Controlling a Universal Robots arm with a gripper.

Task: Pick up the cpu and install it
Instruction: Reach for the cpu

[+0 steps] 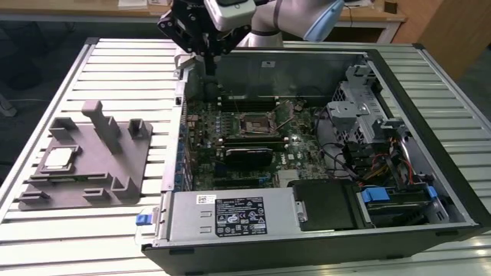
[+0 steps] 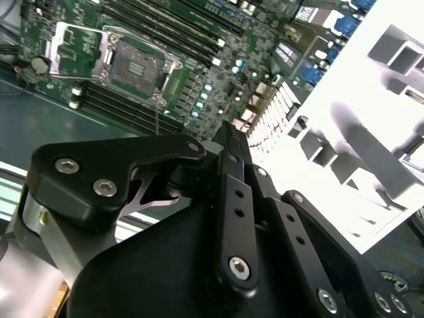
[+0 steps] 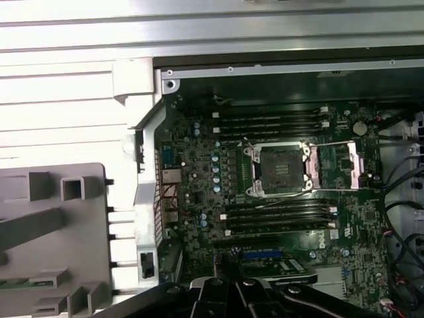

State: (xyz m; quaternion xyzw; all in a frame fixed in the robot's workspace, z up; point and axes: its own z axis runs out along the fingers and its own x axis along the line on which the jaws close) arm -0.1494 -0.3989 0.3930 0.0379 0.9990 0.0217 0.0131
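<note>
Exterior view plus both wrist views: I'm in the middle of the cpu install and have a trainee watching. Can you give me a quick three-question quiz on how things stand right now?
1. Multiple choice: where does the cpu lie?
A. On the grey fixture, at the exterior view's left
B. In the motherboard's socket
C. Between the pincer's fingers
2. True or false: in the first wrist view, the socket stands open with no chip in it.
3. Fill in the blank: the pincer holds ___.

Key: 1 A; 2 true; 3 nothing.
</note>
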